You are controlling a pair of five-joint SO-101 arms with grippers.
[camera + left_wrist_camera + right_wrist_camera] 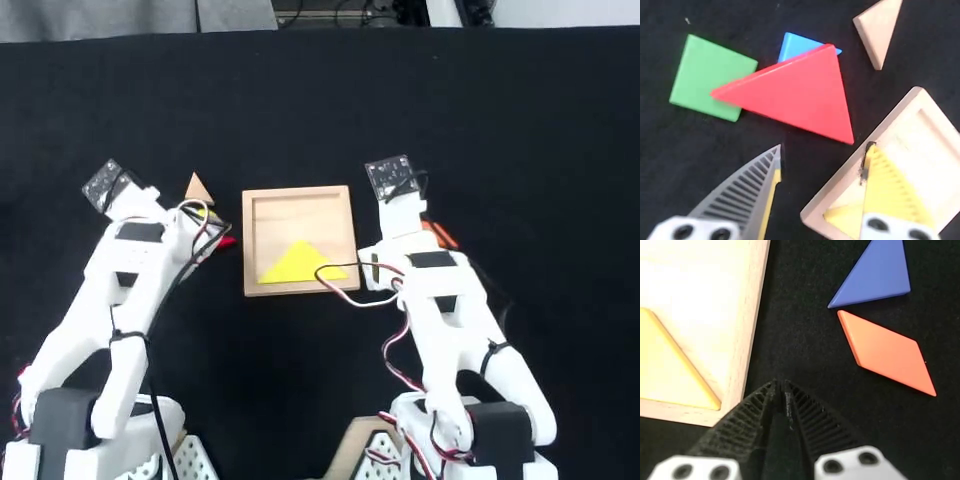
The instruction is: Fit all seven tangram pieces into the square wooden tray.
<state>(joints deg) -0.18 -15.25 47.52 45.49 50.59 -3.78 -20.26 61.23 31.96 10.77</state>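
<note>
1. The tray (298, 195) lies on the table (520, 120) between the two arms.
2. A wide triangle (297, 265) lies in the tray, against its front wall.
3. Left of the tray, a big triangle (795, 95) lies partly over a square (710, 75) and a small triangle (795, 44).
4. A lone triangle (198, 188) lies behind that group, near the tray's rear left corner but apart from it.
5. Right of the tray, a parallelogram (887, 352) lies just beside a right-hand triangle (877, 275), both apart from the tray.
6. The left gripper (824, 147) hangs just left of the tray's left wall, both fingers above the table.
7. The right gripper (780, 386) sits just beside the tray's right wall, near its front corner.
</note>
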